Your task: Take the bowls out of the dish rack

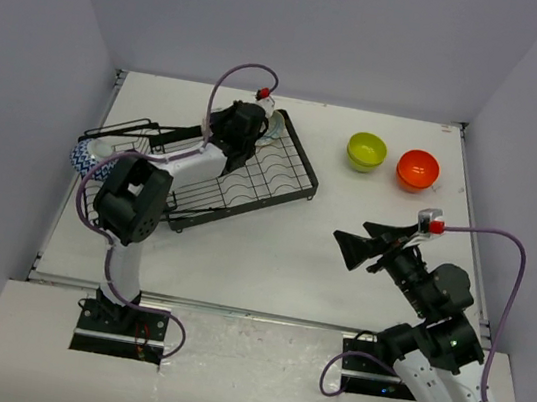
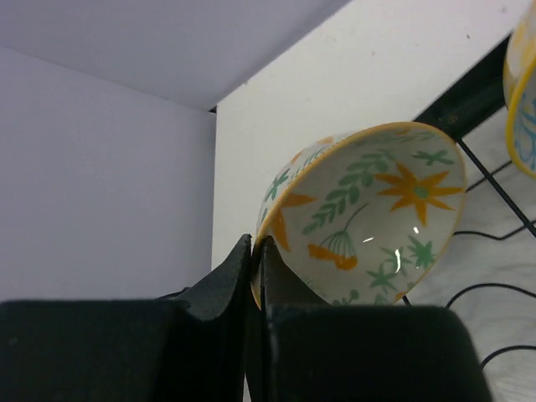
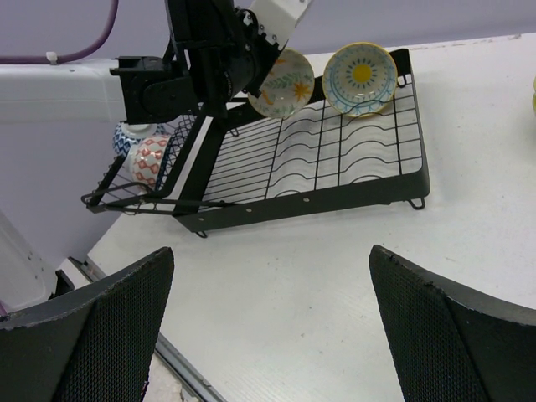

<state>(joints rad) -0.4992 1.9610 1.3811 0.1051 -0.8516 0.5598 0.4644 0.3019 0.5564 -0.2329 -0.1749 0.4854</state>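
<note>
Pinching with the left gripper [image 2: 255, 251], jaws drawn almost together over the thin yellow rim of the floral bowl [image 2: 377, 218]. Nothing else in that grip.

Outward from the pinch, up and to the right in the left wrist view: bowl standing on edge, hollow turned toward the wrist, foot turned away. No long axis in a round bowl. Taking the line through foot and mouth instead: judged nearer level than upright, aimed roughly toward the near right of the table [image 1: 240, 257]. Cannot tell about contact between the lowest rim and the wires, that spot hidden behind the gripper's own bulk.

Just beside it on the right, at the far end of the dish rack [image 1: 262, 175]: the cream bowl [image 3: 360, 78] with teal ring and yellow centre, likewise on edge, hollow facing the same way, a narrow gap between the two. At the rack's left end, in the small basket [image 3: 113, 177]: the red-and-white bowl [image 3: 151, 161] and the blue-and-white bowl [image 3: 132, 134]. Out at the far right, well apart from the rack: the lime green bowl [image 1: 366, 151] and the orange-red bowl [image 1: 418, 169], side by side, mouths up.

Right gripper [image 1: 351, 231] spread wide, holding nothing, hovering over the near right, well apart from the rack. Left arm [image 1: 132, 201] plainly the nearer. Probably best to lift clear of the wires first, then swing right, minding the cream neighbour.
</note>
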